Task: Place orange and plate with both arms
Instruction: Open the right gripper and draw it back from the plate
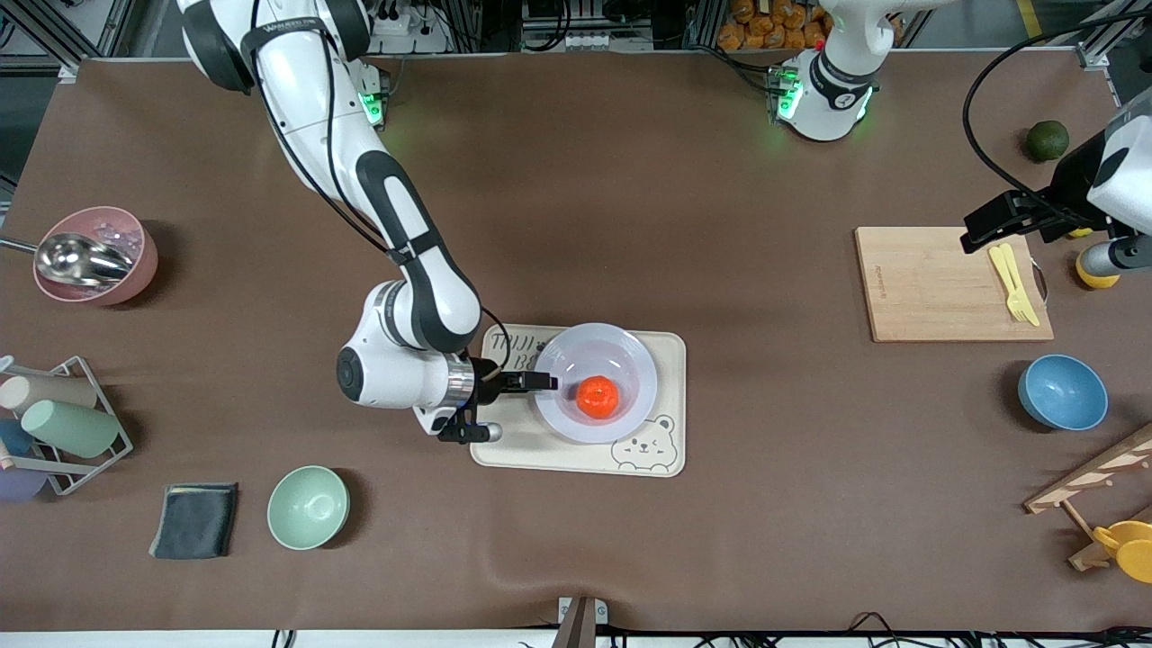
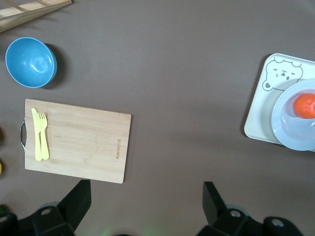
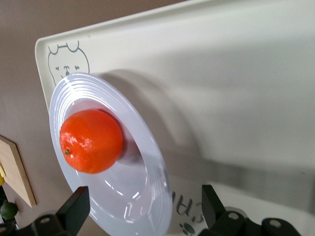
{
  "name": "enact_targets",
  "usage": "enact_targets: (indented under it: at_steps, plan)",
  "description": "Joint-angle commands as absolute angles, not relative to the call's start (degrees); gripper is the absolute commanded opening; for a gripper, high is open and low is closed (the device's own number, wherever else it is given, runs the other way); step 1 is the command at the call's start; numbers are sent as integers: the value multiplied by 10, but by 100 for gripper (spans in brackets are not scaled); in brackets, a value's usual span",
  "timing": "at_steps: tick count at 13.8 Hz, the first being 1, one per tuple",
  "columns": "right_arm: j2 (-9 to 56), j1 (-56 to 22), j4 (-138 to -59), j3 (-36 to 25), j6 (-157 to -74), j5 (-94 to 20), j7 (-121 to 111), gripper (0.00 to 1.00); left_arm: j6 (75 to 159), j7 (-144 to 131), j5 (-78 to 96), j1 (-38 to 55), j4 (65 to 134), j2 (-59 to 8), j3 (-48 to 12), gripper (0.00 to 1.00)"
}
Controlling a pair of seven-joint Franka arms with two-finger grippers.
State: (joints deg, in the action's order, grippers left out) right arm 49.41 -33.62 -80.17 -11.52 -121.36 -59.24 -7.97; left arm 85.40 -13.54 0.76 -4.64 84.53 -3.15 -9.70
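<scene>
The pale lavender plate [image 1: 630, 355] rests on the cream bear tray [image 1: 668, 358] in the middle of the table. The orange [image 1: 597, 397] lies in the plate's well. My right gripper [image 1: 540, 382] is at the plate's rim on the side toward the right arm's end, open, fingers above the rim without gripping it. In the right wrist view the orange [image 3: 91, 141] sits in the plate [image 3: 147, 147] beyond my right gripper's [image 3: 145, 206] spread fingers. My left gripper [image 1: 990, 225] hangs open and empty over the cutting board's edge. The left wrist view shows my left gripper [image 2: 145, 201], the plate [image 2: 290, 135] and the orange [image 2: 305, 105].
A wooden cutting board [image 1: 936, 283] with a yellow fork [image 1: 1014, 282] lies under the left arm. A blue bowl [image 1: 1062, 391], a dark green fruit [image 1: 1047, 140] and a lemon [image 1: 1096, 270] are nearby. A mint bowl [image 1: 308, 507], grey cloth [image 1: 193, 520] and pink bowl [image 1: 94, 255] lie toward the right arm's end.
</scene>
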Motion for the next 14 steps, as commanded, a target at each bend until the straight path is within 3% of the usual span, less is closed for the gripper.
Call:
enact_targets:
  at_steps: [1, 4, 7, 14]
  plan:
    - [458, -336, -821, -158, -1149, -577, -116, 100, 856, -123, -5, -49, 842, -28, -101, 100]
    - [418, -338, -822, -192, -1094, -502, -127, 100, 854, -123, -5, -49, 841, -24, -101, 100]
    - [336, -337, -843, -214, -1059, -378, -127, 100, 853, -123, -4, -50, 845, -5, -102, 100]
    - [156, -277, -938, -205, -1023, -148, -130, 100, 862, -123, -4, -50, 866, 16, -103, 100]
